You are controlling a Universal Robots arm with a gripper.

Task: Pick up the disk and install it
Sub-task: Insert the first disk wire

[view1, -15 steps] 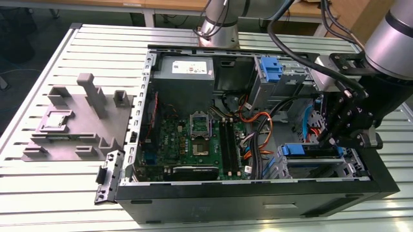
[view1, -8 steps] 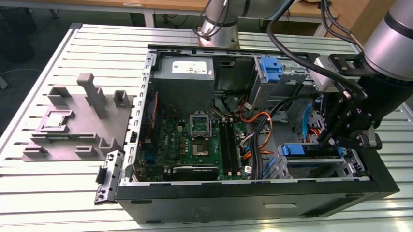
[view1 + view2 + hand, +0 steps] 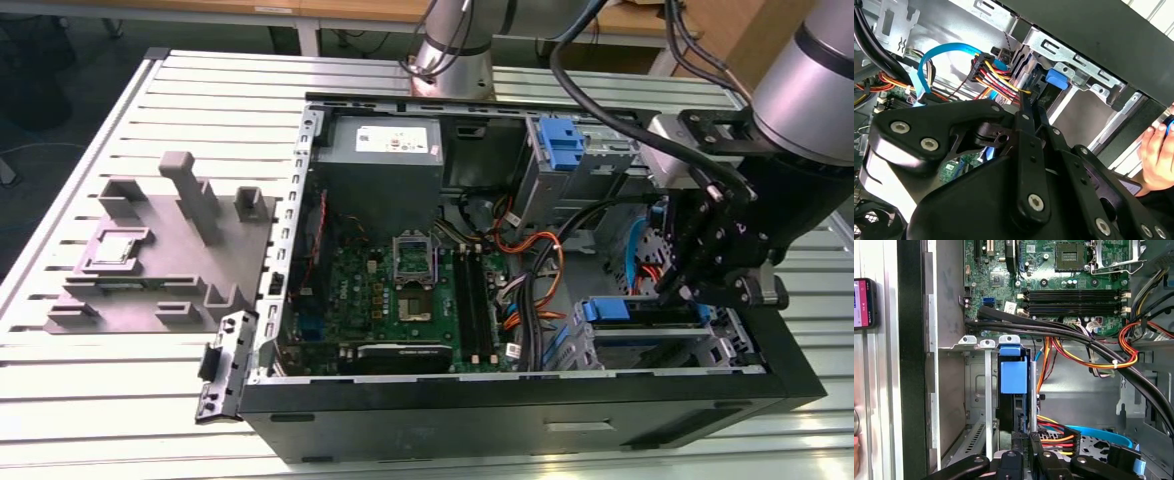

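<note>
**Nearly home: disk standing in its bay slot**

Edge-on in the first wrist view, the disk point(image 3: 1014, 377) stands in a slot of the bay point(image 3: 974, 390). Its blue carrier faces the camera and its dark body runs back toward the gripper point(image 3: 1021, 454). The gripper sits right at the disk's near end. Whether its jaws pinch that end or merely rest against it I cannot tell, because the linkage hides the contact. In the exterior view the arm reaches down into the corner of the case point(image 3: 534, 410) at that view's right, beside the blue tab.

The work looks to be at the seating stage: the disk is inside the bay rails rather than out on the table. To do this well, the push should run straight along the rails, with the carrier held square to the bay wall, since a tilted carrier would likely bind. Pressure should be gentle and even until the carrier sits flush.

Just beside the slot, a bundle of cables point(image 3: 1094, 360), black, orange and yellow, crosses between the bay and the motherboard point(image 3: 1074, 270). A loose wire caught behind the disk could stop it short, so that bundle deserves watching.

Farther out, the grey holder point(image 3: 160, 250) lies on the table well apart from the case, at the exterior view's left. A person's hand point(image 3: 1154, 150) shows outside the case wall in the second wrist view.
</note>
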